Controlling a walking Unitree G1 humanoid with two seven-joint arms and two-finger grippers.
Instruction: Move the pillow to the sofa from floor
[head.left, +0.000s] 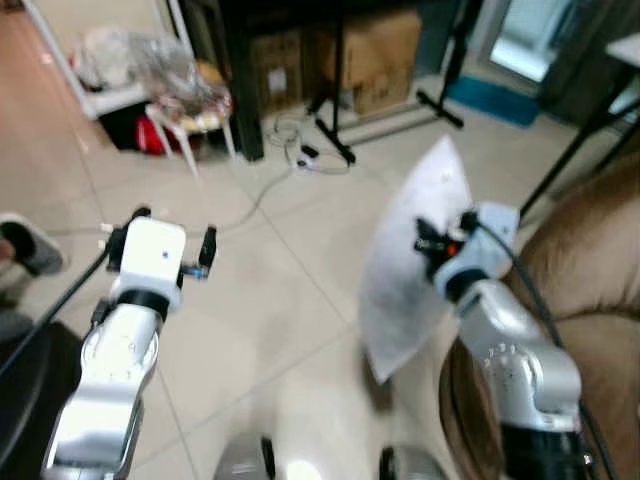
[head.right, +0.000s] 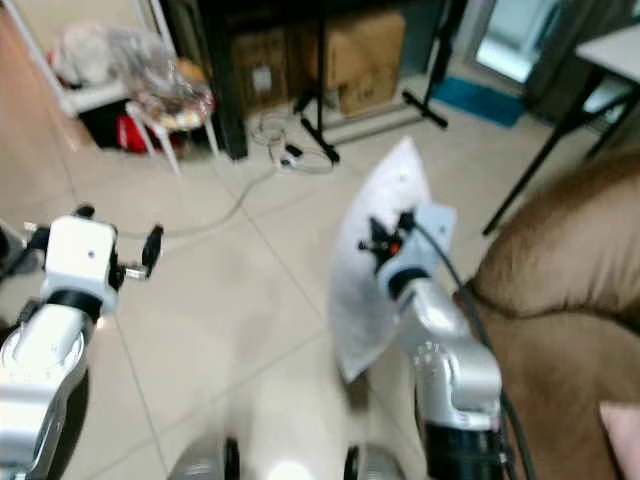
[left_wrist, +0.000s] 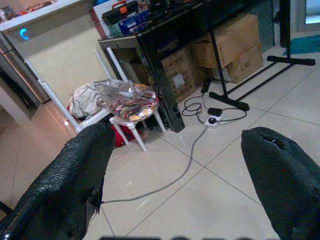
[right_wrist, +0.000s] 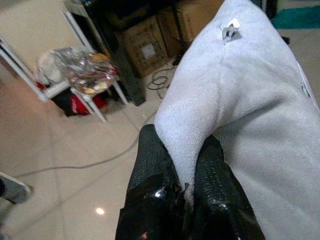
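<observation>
The right gripper pinches a fold of the white pillow, held off the floor just beside the brown sofa; the left gripper hangs wide open, empty. Beyond the pillow, cardboard boxes sit closed.

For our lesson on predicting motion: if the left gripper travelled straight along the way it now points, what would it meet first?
Probably bare tiled floor. The open left gripper points over it, with a grey cable crossing just ahead. Farther along stands a small white stool, though depth is hard to judge.

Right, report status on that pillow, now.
Right claw shut on white fabric pillow, held off the floor beside the brown sofa. Left claw open, holding nothing. Grey cable on the tiles ahead.
</observation>
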